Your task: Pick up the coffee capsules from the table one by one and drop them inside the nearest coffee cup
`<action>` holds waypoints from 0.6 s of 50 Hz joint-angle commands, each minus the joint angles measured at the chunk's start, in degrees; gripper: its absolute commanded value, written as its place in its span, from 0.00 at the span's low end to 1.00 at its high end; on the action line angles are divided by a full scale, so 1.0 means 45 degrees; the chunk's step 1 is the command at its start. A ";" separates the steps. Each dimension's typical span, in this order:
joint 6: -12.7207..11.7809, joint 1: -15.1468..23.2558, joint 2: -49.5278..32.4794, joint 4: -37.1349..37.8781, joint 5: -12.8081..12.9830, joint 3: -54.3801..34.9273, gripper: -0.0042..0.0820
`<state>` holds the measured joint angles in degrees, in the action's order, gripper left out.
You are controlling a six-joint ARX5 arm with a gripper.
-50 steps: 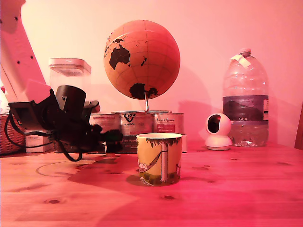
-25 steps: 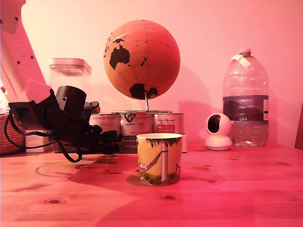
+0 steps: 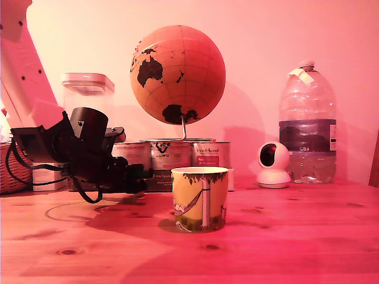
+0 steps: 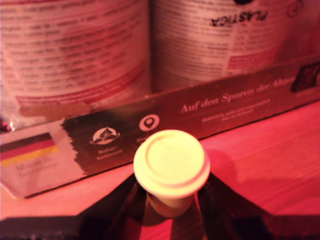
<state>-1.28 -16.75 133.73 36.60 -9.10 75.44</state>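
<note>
Pine counter (image 3: 296, 236) with knots all over, everything washed in a heavy pink-red light. Going from the exterior view's left: a wicker basket (image 3: 12, 168) peeks in at the edge, then the black arm with its cables hangs low just above the counter, nose pointing toward the exterior view's right. Its end effector (image 3: 137, 176) sits right in front of the row of silver labelled tins (image 3: 172, 157), with a clear lidded jar (image 3: 87, 94) behind the arm. From out here you can't really see what's in the fingers, too dark

The wrist view sorts that out: the end effector (image 4: 170, 197) is clamped on a coffee capsule (image 4: 171, 167), one dark finger pressing each side of the tapered body, flat pale end facing the camera. Capsule is still on the counter, just in front of a dark printed cardboard box (image 4: 165, 120) that the tins stand behind.

Next over, a big orange globe (image 3: 177, 74) on a thin stand sits on top of the tins. The yellow coffee cup (image 3: 199, 198) with the tree and hammock drawing stands upright nearer the front, just to the right of the end effector but not touching it. Further right, against the wall, a small white round camera (image 3: 273, 164) and then a large clear water bottle (image 3: 307, 124)
</note>
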 commanded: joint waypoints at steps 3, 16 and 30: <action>0.0107 0.0029 0.0403 -0.0024 -0.0219 0.0087 0.28; 0.0631 0.0015 0.0199 0.0539 -0.1248 -0.0340 0.28; 0.0690 -0.0063 -0.0923 0.1564 -0.1710 -0.1904 0.28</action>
<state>1.30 -16.78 131.87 42.85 -15.92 68.90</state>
